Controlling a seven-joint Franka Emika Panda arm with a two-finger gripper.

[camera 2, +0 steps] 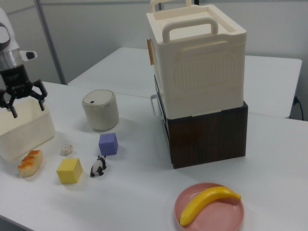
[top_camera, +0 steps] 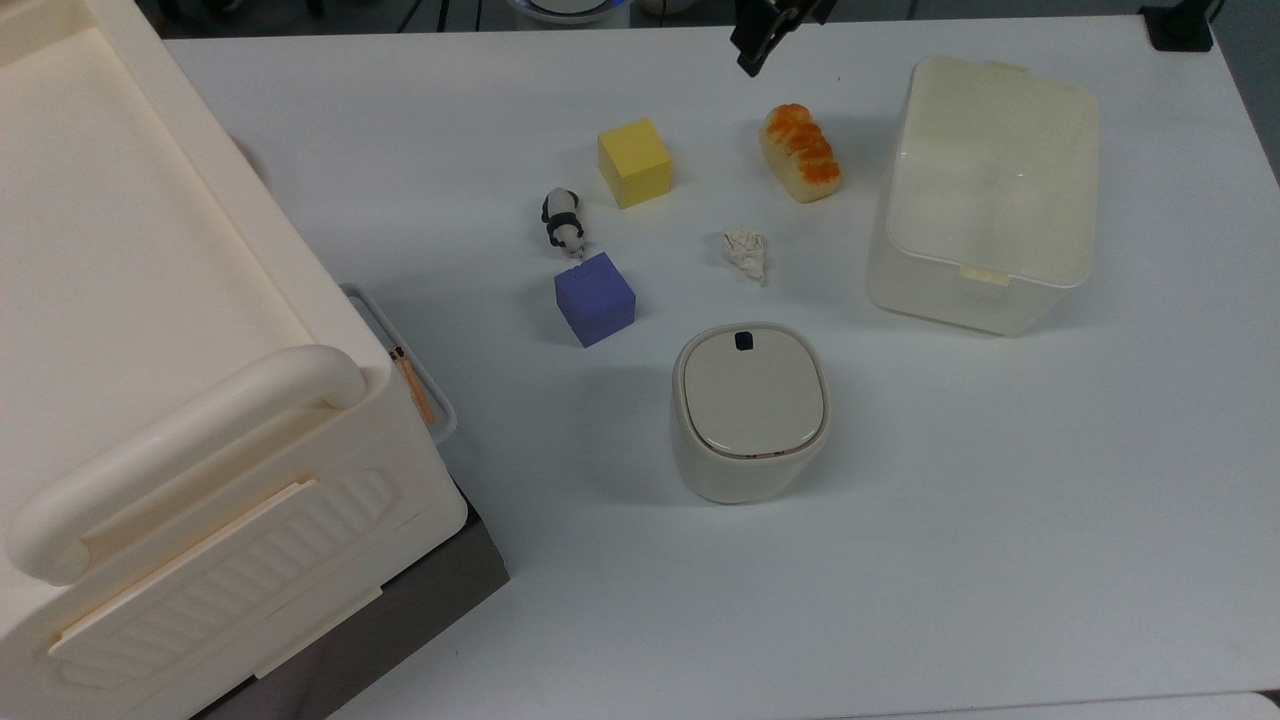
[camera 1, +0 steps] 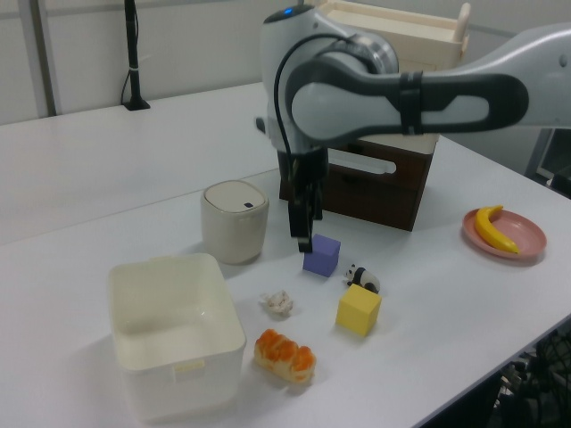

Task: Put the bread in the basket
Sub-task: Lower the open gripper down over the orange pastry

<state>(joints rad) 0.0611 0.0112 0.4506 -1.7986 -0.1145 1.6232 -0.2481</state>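
Top view: bread (top_camera: 800, 153) lies on the table (top_camera: 1000, 500), just beside the basket (top_camera: 985, 195) on the top view's left, not touching it. Basket empty. Nothing done yet: pick, carry and drop all remain, by my reading. Gripper (top_camera: 765, 35) at the upper edge of the picture, near the bread and toward the top view's upper left of it, holding nothing. Finger spread not readable here.

Left view: gripper (camera 1: 301, 234) hangs from the arm, pointing down, in front of the purple cube (camera 1: 321, 255) as the camera sees it. Bread (camera 1: 284, 356) sits low in the picture, beside the basket (camera 1: 174, 334) on the left view's right. Paper wad (camera 1: 278, 303) lies between bread and gripper in this picture. Height over the table is large.

Right view: gripper (camera 2: 22, 99) with fingers spread apart, empty, hanging in the air. Bread (camera 2: 30, 162) below it, well apart, in front of the basket (camera 2: 24, 126). Judgement: approach phase; descent onto the bread is next.
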